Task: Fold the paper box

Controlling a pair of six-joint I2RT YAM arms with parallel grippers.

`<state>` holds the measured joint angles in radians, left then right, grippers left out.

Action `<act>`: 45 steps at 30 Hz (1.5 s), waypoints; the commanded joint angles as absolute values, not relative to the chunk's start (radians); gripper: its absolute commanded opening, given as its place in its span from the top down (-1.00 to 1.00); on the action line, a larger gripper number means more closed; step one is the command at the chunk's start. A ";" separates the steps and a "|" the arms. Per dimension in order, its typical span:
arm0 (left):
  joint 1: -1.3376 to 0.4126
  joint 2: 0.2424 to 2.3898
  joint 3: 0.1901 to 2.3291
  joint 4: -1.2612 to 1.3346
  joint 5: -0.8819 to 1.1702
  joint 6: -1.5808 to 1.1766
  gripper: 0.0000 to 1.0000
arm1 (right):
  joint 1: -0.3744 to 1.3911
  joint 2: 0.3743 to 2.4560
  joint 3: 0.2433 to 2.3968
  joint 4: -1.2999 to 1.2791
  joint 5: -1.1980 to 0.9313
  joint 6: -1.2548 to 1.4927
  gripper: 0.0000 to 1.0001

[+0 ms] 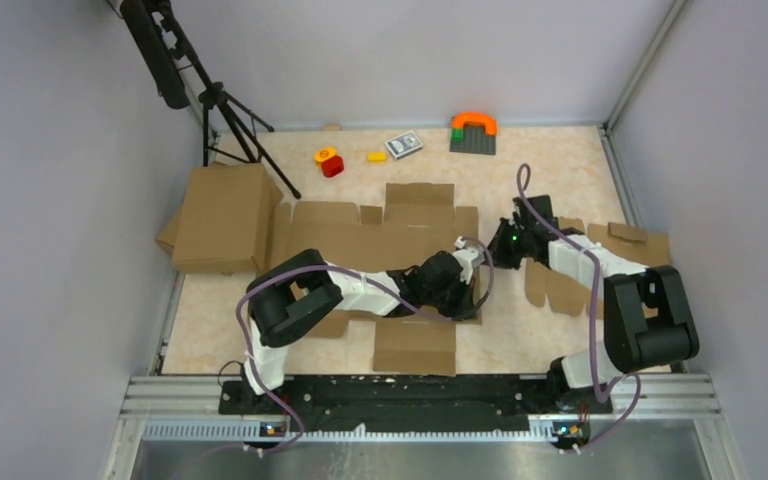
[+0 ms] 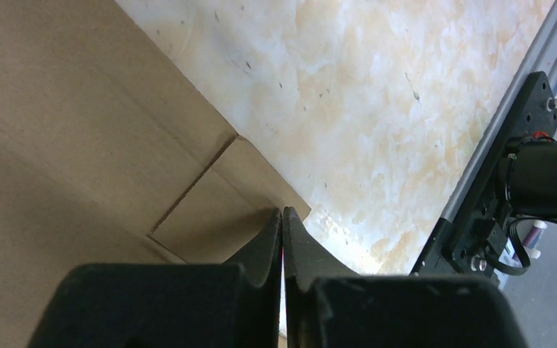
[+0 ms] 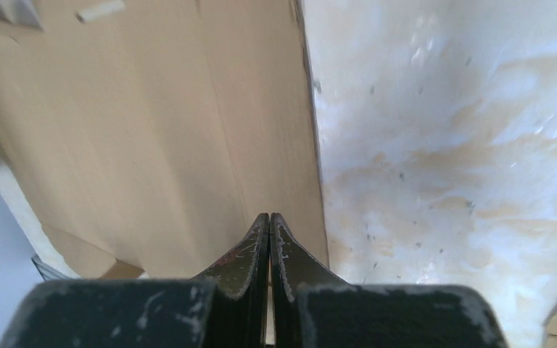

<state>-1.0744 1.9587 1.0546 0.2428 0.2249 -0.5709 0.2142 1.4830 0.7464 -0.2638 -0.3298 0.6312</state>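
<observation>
I see cream marble-look table (image 1: 210,335), smooth; plain grey walls (image 1: 380,60) around. Wide flat brown cardboard paper box (image 1: 360,238), flaps out, lies mid-table. Tools: left gripper (image 2: 282,217) pressed together, tips at small flap's corner; right gripper (image 3: 269,220) pressed together above sheet's edge.

Even, soft light is cast throughout; the tabletop (image 3: 493,87) is overexposed in the right wrist view.

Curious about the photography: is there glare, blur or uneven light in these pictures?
Top external view: even, soft light, the flat brown cardboard box sheet sharp. Left wrist view: the black left gripper dark up close, showing little detail. Right wrist view: the pale marbled tabletop washed bright at right.
</observation>
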 commanded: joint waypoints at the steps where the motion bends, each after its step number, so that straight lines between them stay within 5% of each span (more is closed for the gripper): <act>1: -1.075 1.932 0.949 0.253 0.235 -0.602 1.00 | 0.163 1.420 0.818 -0.164 -0.274 0.646 1.00; 9: -1.089 1.882 0.878 0.259 0.275 -0.610 1.00 | 0.093 1.662 1.057 -0.158 -0.278 0.614 1.00; 16: -1.093 1.845 0.862 0.210 0.254 -0.571 1.00 | 0.067 1.877 1.207 -0.185 -0.321 0.547 0.71; 20: -1.099 1.838 0.847 0.228 0.234 -0.583 1.00 | 0.027 1.954 1.235 -0.123 -0.408 0.580 1.00; 24: -1.102 1.850 0.863 0.208 0.226 -0.576 1.00 | 0.040 2.076 1.325 -0.184 -0.546 0.561 1.00; 36: -1.101 1.865 0.872 0.246 0.240 -0.564 1.00 | 0.068 1.934 1.125 -0.083 -0.722 0.573 1.00; 45: -1.101 1.882 0.898 0.229 0.235 -0.555 1.00 | 0.107 1.792 1.053 -0.182 -0.611 0.509 1.00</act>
